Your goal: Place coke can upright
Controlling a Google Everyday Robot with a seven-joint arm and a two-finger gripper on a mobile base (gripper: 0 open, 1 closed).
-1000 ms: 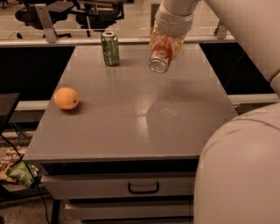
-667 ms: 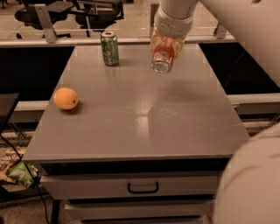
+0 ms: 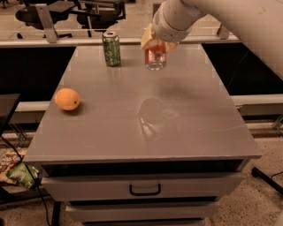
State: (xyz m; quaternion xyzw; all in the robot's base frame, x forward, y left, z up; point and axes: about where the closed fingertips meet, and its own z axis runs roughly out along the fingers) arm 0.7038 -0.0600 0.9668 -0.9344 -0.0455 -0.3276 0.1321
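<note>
Camera view question from jay: what's the surface and the room like around the gripper (image 3: 155,47)?

mo: Grey table (image 3: 194,119), flat and a bit glossy. There's a blurry reflection (image 3: 152,115) on it, nearer the camera than the gripper. Under the front edge sits a drawer (image 3: 88,189) with a dark handle (image 3: 145,191). Past the far edge, behind the gripper, there's a pale ledge and some office chairs (image 3: 95,11). Speckled floor (image 3: 252,205) down low, and a crumpled snack bag (image 3: 17,173) way off to the lower left.

jay: and the coke can?

mo: The coke can (image 3: 155,60) is right under the gripper, which is clamped on its upper part. Red side, pale markings, silver end pointing down, but tipped toward the camera, so it looks tilted. It's over the far part of the table. The bottom isn't touching the surface, it's held above it. The white arm (image 3: 221,20) comes in from the upper right.

jay: room to move?

mo: A green can (image 3: 111,49) stands upright to the left of the gripper, near the coke can but apart from it, at about the same depth. An orange (image 3: 67,99) is well apart, left and much closer to the camera. Right of the gripper it's bare tabletop out to the side edge. The far edge is close behind it. Toward the camera there's a wide open stretch of grey.
</note>
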